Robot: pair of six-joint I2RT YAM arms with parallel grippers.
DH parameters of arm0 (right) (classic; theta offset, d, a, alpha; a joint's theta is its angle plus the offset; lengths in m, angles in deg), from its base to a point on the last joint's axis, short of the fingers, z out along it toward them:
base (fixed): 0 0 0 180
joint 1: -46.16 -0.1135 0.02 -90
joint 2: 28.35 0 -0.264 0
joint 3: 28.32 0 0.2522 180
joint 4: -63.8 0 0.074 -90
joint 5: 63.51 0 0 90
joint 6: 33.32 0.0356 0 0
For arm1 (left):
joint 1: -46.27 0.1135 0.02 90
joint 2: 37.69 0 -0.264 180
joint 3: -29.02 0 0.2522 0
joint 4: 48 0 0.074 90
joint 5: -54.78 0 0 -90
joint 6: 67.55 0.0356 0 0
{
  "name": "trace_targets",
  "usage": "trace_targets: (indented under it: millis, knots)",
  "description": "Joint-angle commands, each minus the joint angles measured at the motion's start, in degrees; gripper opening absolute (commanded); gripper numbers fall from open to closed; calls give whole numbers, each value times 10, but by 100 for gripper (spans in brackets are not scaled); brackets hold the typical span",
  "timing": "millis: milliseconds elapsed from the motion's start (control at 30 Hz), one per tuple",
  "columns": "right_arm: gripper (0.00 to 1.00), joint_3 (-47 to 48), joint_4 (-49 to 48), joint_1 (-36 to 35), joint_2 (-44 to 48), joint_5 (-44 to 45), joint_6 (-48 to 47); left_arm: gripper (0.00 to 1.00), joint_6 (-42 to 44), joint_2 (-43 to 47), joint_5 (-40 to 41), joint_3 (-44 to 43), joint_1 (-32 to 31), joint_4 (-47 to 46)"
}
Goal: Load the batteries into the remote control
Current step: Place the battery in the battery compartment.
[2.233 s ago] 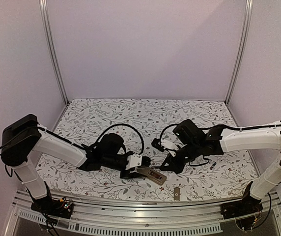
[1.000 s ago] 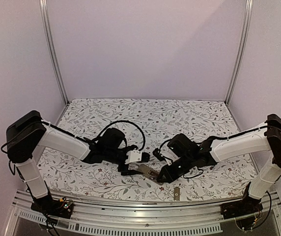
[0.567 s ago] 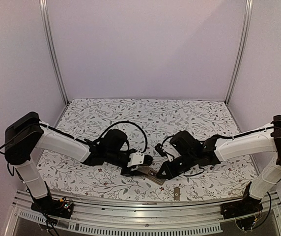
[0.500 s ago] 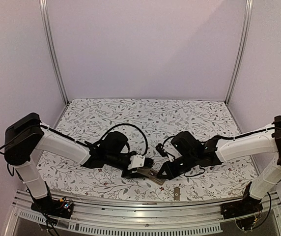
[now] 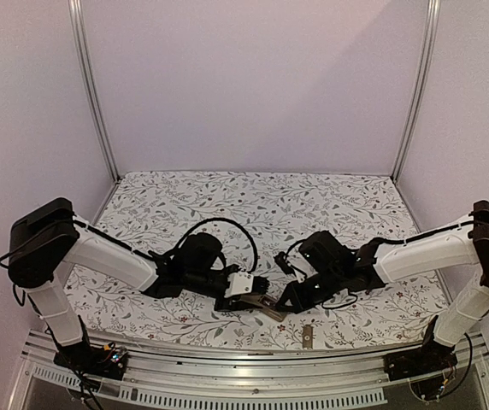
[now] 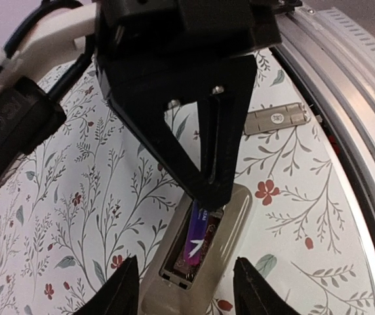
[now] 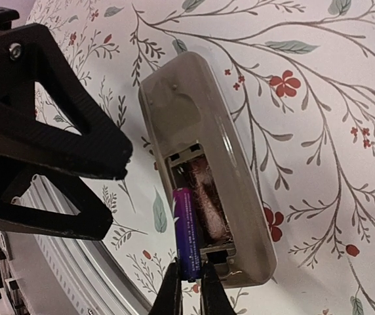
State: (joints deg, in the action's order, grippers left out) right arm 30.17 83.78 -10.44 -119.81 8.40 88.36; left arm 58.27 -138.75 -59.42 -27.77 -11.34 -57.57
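Note:
The remote control (image 6: 233,216) lies grey-beige back up with its battery bay open, near the table's front edge (image 5: 272,309). My left gripper (image 6: 186,259) is shut on its near end, one finger on each long side. A battery (image 7: 185,230), purple with white print in the wrist views, leans into one slot of the bay (image 6: 197,239). My right gripper (image 7: 191,277) is shut on the battery's outer end, right at the far end of the remote control (image 7: 240,170). A reddish-brown shape fills the other slot; I cannot tell what it is. No loose battery shows.
The small flat grey cover piece (image 6: 276,118) lies on the flowered cloth just right of the remote, by the front edge (image 5: 307,336). The aluminium front rail (image 5: 227,363) runs close in front of both grippers. Metal posts and pale walls close off the back and sides.
Over the last second my left gripper has shifted slightly right and toward the front edge with the remote. My right gripper has stayed at the remote's far end, holding the battery.

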Motion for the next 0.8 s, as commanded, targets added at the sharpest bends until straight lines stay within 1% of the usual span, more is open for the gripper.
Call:
trace_targets:
  millis: [0,167,333,600,767]
  knots:
    - [0,21,33,1,-22,22,-9,51,18,-12,24,12,1,-2]
    - [0,35,39,0,-33,27,-16,52,28,-17,34,13,3,2]
    - [0,53,46,-3,-52,25,-31,52,32,-22,19,10,2,0]
    - [0,67,63,-7,-67,30,-38,49,23,-25,14,24,-3,-30]
    - [0,76,66,-11,-72,28,-46,52,15,-30,13,27,-8,-49]
